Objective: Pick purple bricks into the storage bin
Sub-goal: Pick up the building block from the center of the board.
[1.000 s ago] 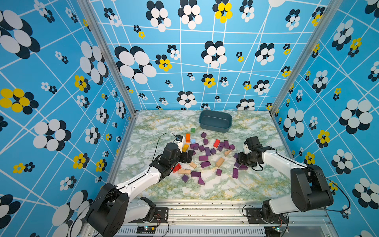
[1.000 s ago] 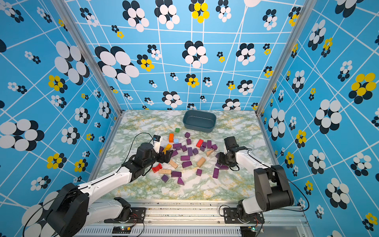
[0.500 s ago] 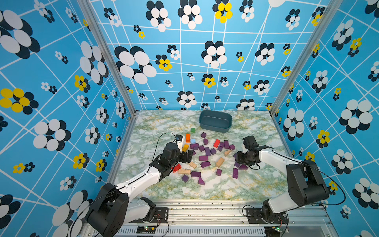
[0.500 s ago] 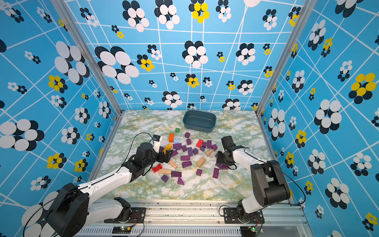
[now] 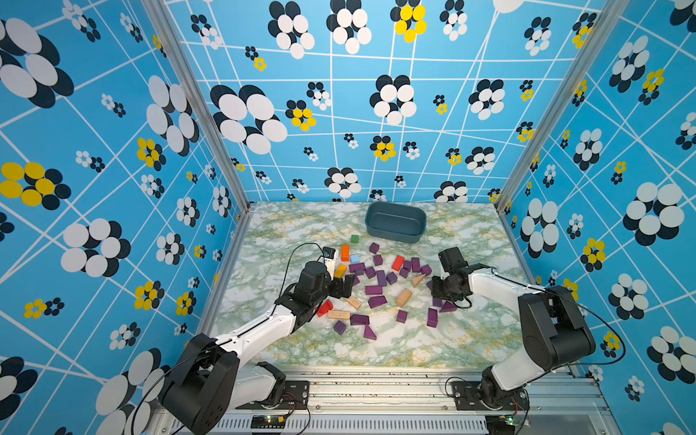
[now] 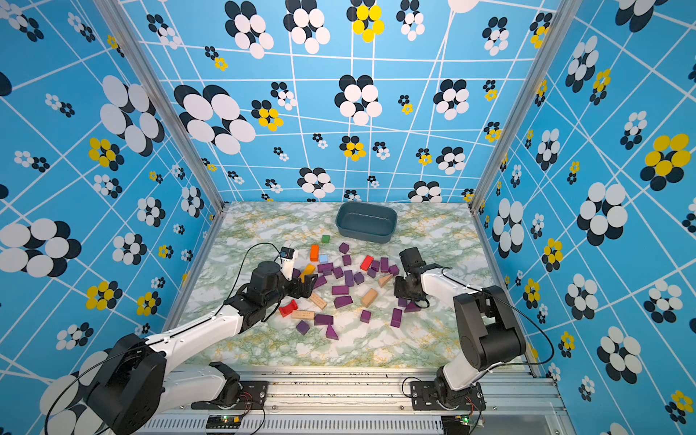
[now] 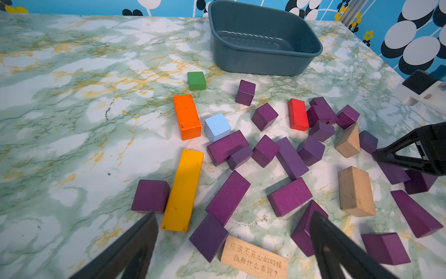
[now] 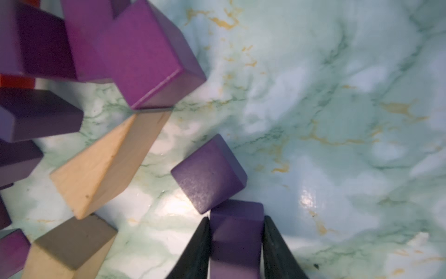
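Showing, in both top views, the storage bin (image 5: 393, 234) empty by the far edge of the table (image 5: 286, 241), purple bricks (image 5: 381, 278) strewn mid-table, the right gripper (image 5: 438, 295) low toward the right edge. Finding, in the left wrist view, the left gripper (image 7: 233, 216) spread wide, holding nothing. Catching, in the right wrist view, jaws clamped on one purple brick (image 8: 236, 241) touching a cube (image 8: 208, 174): seemingly the grasp step, calling next for a straight lift, then the bin.
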`<state>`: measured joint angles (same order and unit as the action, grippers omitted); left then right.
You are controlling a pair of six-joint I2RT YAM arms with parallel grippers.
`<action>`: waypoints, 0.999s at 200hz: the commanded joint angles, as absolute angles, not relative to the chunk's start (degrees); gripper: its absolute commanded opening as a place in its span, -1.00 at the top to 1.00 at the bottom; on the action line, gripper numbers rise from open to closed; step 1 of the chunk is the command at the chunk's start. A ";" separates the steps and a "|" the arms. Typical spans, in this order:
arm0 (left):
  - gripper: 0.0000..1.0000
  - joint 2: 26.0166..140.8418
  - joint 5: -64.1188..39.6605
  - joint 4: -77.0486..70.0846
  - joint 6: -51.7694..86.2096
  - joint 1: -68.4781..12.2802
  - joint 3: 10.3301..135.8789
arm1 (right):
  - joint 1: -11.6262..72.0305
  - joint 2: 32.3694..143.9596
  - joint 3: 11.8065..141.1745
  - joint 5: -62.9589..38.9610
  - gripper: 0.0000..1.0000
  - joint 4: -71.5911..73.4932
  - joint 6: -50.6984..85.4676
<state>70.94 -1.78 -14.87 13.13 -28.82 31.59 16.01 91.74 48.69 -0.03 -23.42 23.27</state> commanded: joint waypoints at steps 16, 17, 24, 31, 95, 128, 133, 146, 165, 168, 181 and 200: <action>-0.99 71.37 -2.74 -16.18 13.82 -28.05 30.83 | 16.43 91.61 49.09 1.05 0.52 -24.84 23.98; -0.99 71.37 -2.78 -16.18 13.85 -28.04 30.80 | 16.43 91.55 49.11 1.05 0.53 -24.86 23.99; -0.99 71.37 -2.93 -16.17 13.87 -28.04 30.81 | 16.44 90.88 49.14 0.97 0.55 -24.76 24.13; -0.99 71.33 -2.99 -16.17 13.88 -27.95 30.80 | 16.44 90.21 49.26 0.88 0.55 -24.71 24.29; -0.99 70.21 -3.05 -16.19 13.53 -27.60 30.58 | 16.44 84.30 52.16 0.52 0.57 -25.97 24.81; -0.99 70.99 -3.45 -16.71 13.86 -27.42 30.82 | 16.44 84.46 56.38 0.53 0.57 -27.62 23.29; -0.99 71.15 -3.59 -16.78 13.84 -27.34 30.83 | 16.44 84.81 57.19 0.52 0.57 -27.91 22.94; -0.99 71.28 -3.85 -17.05 13.90 -27.33 30.86 | 16.44 86.02 59.64 0.62 0.58 -28.83 22.30; -0.99 71.38 -4.06 -17.29 13.83 -27.27 30.82 | 16.43 87.76 63.20 0.35 0.59 -29.64 21.26; -0.99 71.37 -4.08 -17.23 13.80 -27.25 30.82 | 16.44 88.02 63.69 0.40 0.59 -29.71 21.12; -0.99 71.07 -4.30 -17.23 13.77 -27.16 30.59 | 16.43 88.94 66.05 0.74 0.59 -29.95 20.51; -0.99 70.46 -4.23 -17.69 13.83 -26.99 30.03 | 16.41 90.72 69.58 0.41 0.61 -29.73 19.73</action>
<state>70.94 -3.27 -16.36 13.13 -27.73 31.44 16.01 88.49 65.23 -0.05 -27.79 21.74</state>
